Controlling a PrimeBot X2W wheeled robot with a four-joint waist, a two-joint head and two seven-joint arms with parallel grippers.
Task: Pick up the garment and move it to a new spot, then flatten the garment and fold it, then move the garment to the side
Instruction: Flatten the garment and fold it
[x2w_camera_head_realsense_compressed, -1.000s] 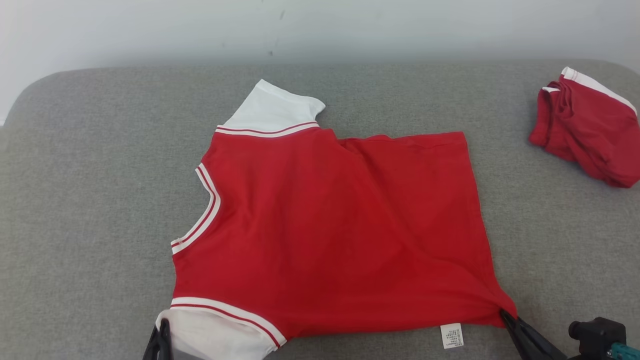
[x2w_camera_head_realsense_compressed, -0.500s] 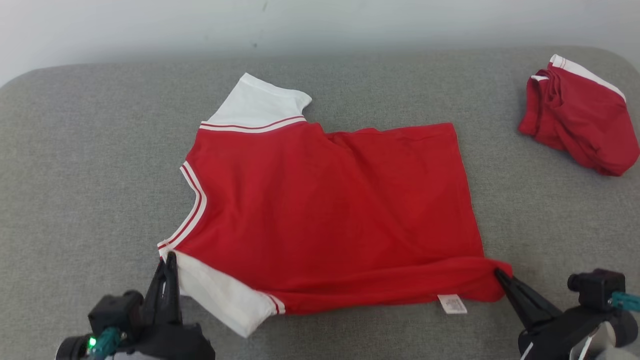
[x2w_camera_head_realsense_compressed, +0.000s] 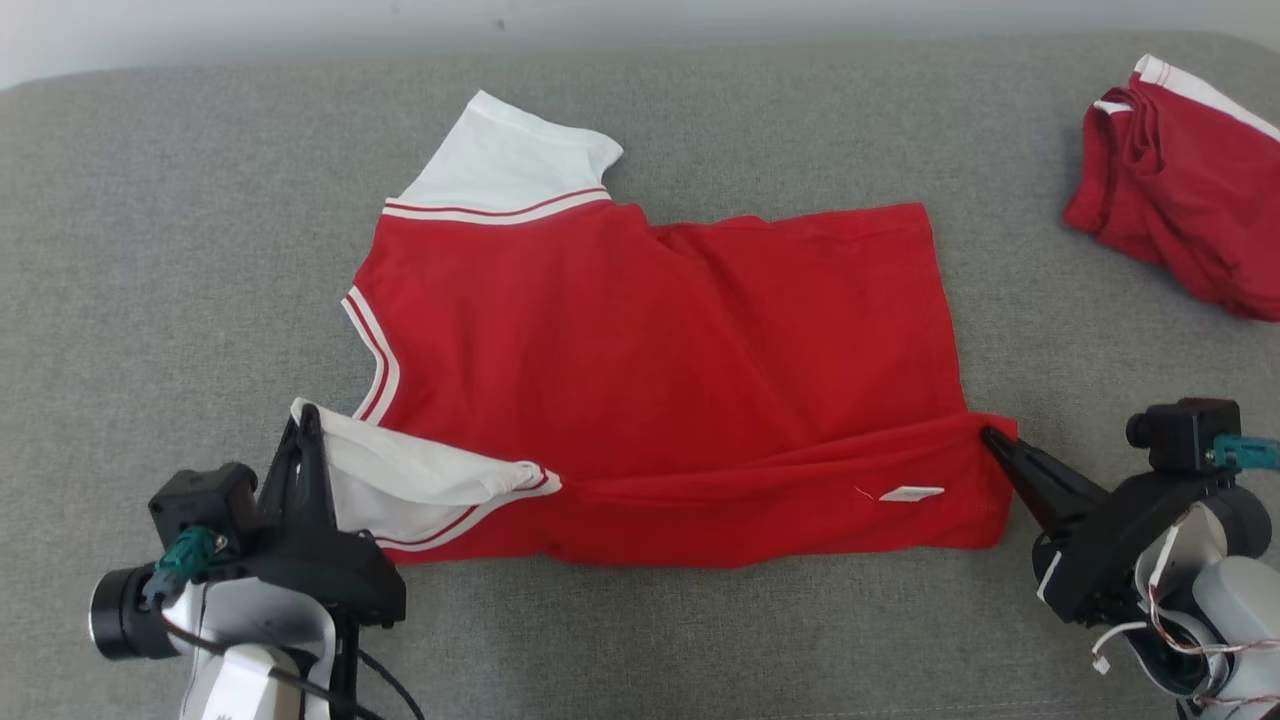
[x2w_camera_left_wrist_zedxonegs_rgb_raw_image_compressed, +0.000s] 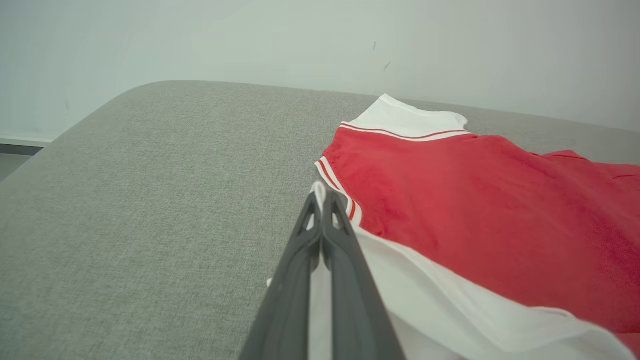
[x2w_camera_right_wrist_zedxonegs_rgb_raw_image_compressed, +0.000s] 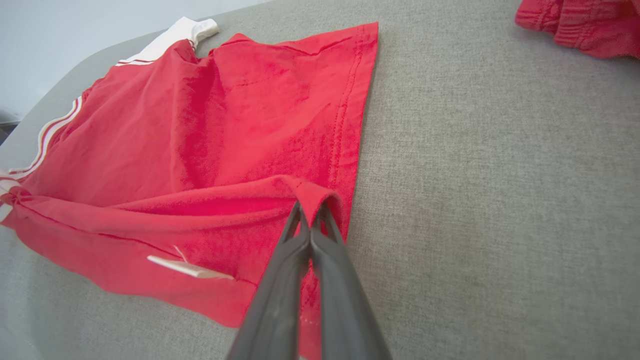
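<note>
The left pincer was clamped on the white sleeve of the red shirt, and the right pincer was clamped on its hem corner, above the grey counter.

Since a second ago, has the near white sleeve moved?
Yes. The left gripper has lifted the near sleeve up the view, closer to the far sleeve, which lies flat.

Plain lab room (seemingly): grey cloth-topped table, blank pale wall.
</note>
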